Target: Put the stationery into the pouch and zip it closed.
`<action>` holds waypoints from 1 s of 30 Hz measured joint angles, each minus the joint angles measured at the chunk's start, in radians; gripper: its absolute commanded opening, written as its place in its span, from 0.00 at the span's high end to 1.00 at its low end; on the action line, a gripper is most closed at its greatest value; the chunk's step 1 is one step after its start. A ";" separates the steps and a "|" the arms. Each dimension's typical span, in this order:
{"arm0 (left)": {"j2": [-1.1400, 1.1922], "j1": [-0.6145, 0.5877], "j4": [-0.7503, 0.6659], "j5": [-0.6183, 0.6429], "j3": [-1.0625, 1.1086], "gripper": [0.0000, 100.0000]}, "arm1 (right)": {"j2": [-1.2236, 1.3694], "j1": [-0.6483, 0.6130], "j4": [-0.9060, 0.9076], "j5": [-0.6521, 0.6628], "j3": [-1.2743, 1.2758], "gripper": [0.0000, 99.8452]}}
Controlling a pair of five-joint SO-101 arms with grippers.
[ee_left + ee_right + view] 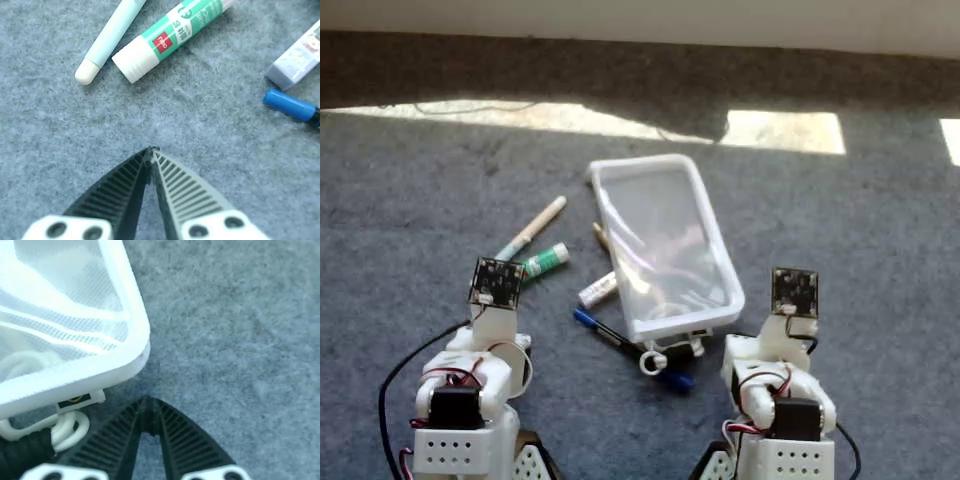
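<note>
The left gripper (151, 150) is held just above the grey worktop (400, 200), its jaws closed together with nothing between them. Beyond its tips, a pale blue pen (107, 40) and a green-and-white glue stick (170, 37) are seen lying side by side, close together. Further right, a white eraser (598, 290) is noted just beside the pouch's long edge, and a blue pen (620, 340) lies aslant near it, running towards the pouch's near corner. All four items are found outside the pouch. The translucent white pouch (665, 245) is laid flat at the centre of the worktop, between the two arms. A white cord loop (65, 427) hangs at its near corner. The right gripper (150, 401) is positioned just beside that corner, jaws shut and empty.
</note>
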 measured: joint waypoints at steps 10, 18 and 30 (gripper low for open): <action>0.000 0.000 0.000 0.000 0.000 0.99 | 0.000 0.008 0.000 0.000 0.000 1.00; 0.000 0.000 0.000 0.000 0.000 0.99 | -0.002 0.009 0.000 0.000 0.000 1.00; 0.000 0.000 0.000 0.000 0.000 0.99 | -0.002 0.009 0.000 0.000 0.000 1.00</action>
